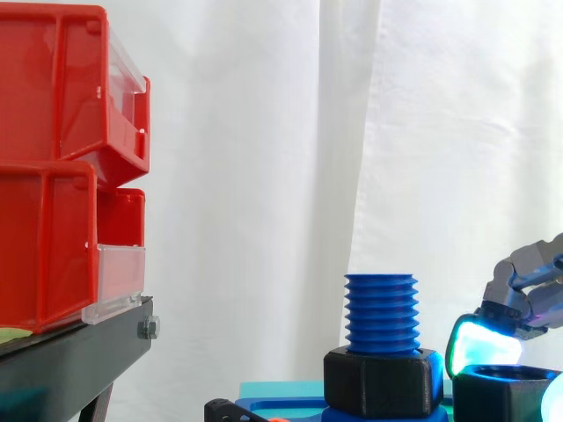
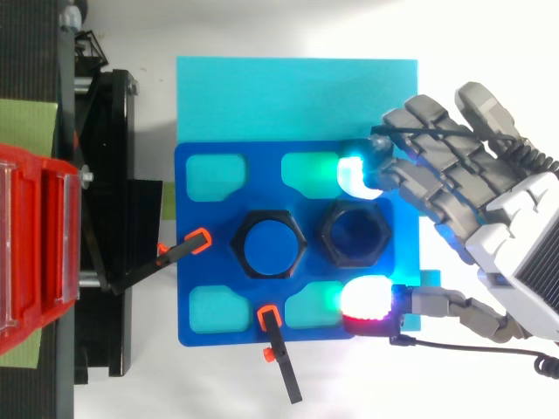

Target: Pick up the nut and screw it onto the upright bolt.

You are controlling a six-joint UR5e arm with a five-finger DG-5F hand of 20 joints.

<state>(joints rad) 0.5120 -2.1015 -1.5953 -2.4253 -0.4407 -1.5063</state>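
Note:
A blue threaded bolt [image 1: 380, 312] stands upright on the blue fixture plate [image 2: 196, 218], with a black hex collar [image 1: 383, 382] round its base. From above, the bolt [image 2: 266, 245] is a blue disc inside that collar. Just to its right lies the loose black nut [image 2: 354, 231], whose corner [image 1: 506, 396] also shows at the lower right of the side view. My hand [image 2: 489, 218] reaches in from the right and is open. One glowing fingertip [image 2: 354, 170] sits on the far side of the nut and the thumb pad [image 2: 367, 301] on the near side. Small gaps separate both from the nut.
Red bins [image 1: 62, 167] are stacked on a black stand [image 2: 105, 227] at the left. Two black clamps with orange tips [image 2: 188, 246] [image 2: 278, 349] hold the plate at its left and front edges. A cyan sheet [image 2: 297, 92] lies under the plate.

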